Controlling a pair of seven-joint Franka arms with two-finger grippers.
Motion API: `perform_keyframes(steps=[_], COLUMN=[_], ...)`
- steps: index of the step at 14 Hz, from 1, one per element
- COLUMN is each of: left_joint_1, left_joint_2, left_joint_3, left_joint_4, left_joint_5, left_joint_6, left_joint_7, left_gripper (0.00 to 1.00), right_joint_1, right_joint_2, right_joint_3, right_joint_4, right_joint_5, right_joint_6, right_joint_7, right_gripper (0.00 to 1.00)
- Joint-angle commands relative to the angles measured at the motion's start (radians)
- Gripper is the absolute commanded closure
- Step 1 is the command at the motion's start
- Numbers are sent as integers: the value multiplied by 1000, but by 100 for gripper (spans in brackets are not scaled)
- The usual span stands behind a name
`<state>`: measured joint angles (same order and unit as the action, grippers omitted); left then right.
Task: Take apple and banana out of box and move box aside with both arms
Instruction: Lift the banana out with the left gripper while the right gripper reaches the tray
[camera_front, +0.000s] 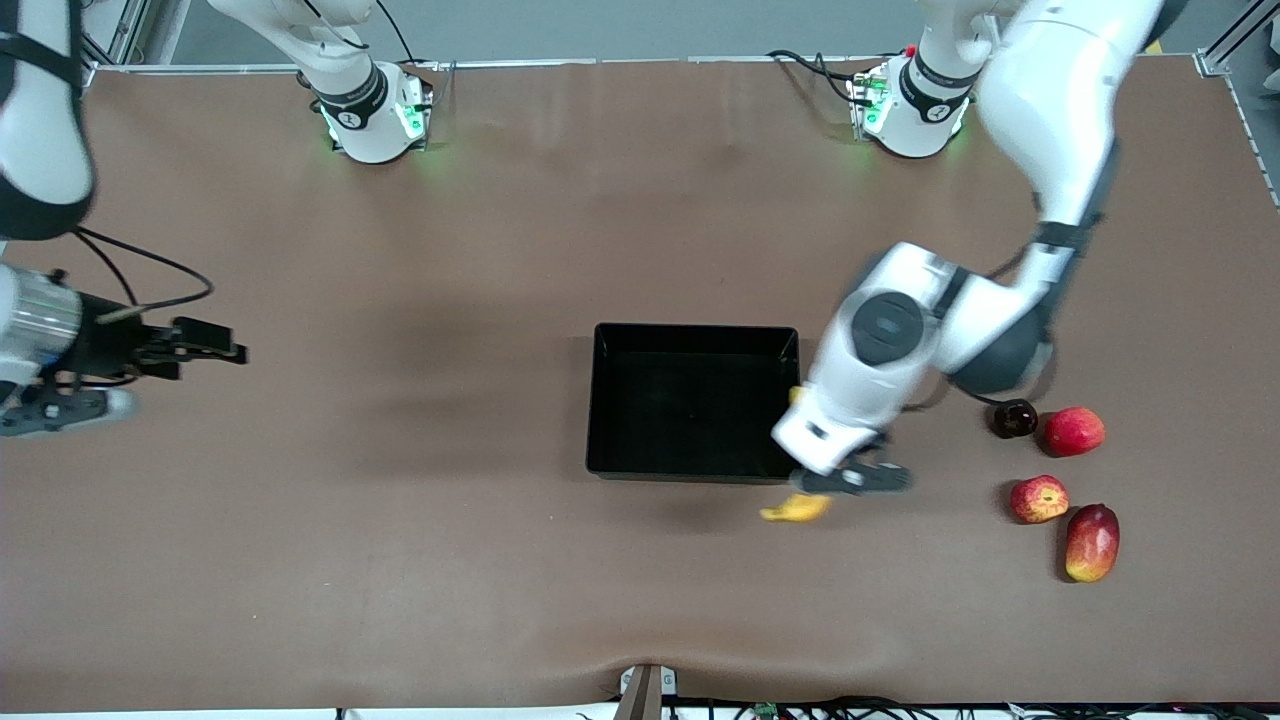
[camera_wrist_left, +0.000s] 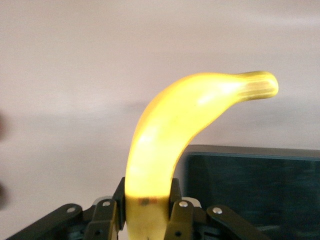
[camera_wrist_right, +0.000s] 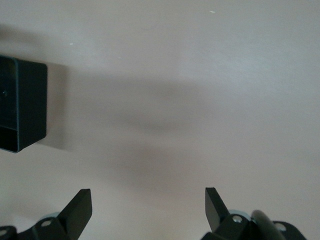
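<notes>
Brown matting covers the table (camera_front: 400, 560), which runs the full width of the front view with both robot bases along its upper edge. Near the middle sits the box (camera_front: 690, 402), a shallow glossy black tray with nothing in it. At the corner of the box nearest the front camera and toward the left arm's end, the left gripper (camera_front: 850, 480) is clamped on the banana (camera_front: 796, 509); in the left wrist view the fingers (camera_wrist_left: 107, 220) press both sides of the yellow fruit's lower part, its curved tip rising above them, with the tray wall (camera_wrist_left: 250, 152) just beside it. The left arm's white forearm overhangs that side of the box.

Toward the left arm's end of the table lies a cluster of fruit: the apple (camera_front: 1039, 499), red streaked with yellow; a mango (camera_front: 1092, 542) just beside it and nearer the front camera; a pinkish-red round fruit (camera_front: 1074, 431) farther away; and a small dark round object (camera_front: 1014, 418) touching the arm's shadow.

The right gripper (camera_front: 205, 345) moves over bare matting at the right arm's end, well apart from the box, its fingers (camera_wrist_right: 80, 207) spread wide with nothing between them.
</notes>
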<state>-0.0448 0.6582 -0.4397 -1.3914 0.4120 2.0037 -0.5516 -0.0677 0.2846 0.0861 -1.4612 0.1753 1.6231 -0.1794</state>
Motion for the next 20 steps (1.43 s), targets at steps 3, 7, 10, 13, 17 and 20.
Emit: perform_keyframes(steps=[3, 7, 10, 13, 17, 20], left_joint_1=[153, 226, 263, 263, 266, 264], left_joint_2=[29, 105, 129, 149, 152, 120], left_joint_3=[-4, 4, 7, 36, 59, 56], left_joint_4=[-58, -66, -113, -115, -115, -106], left_joint_5=[4, 132, 165, 221, 222, 209], left_joint_6=[-16, 56, 121, 136, 158, 149], left_joint_7=[98, 82, 87, 84, 81, 78], left_gripper=[100, 100, 100, 100, 54, 0], right_joint_1=[141, 265, 333, 459, 474, 465], right_joint_2=[42, 151, 198, 284, 306, 337], right_joint_3=[-5, -5, -3, -5, -8, -8], right_joint_4=[9, 13, 9, 16, 6, 2], right_joint_5=[9, 4, 0, -8, -17, -66], right_joint_6=[47, 168, 251, 375, 379, 385], right_joint_7=[82, 199, 219, 446, 457, 455], right_gripper=[0, 0, 0, 0, 0, 0])
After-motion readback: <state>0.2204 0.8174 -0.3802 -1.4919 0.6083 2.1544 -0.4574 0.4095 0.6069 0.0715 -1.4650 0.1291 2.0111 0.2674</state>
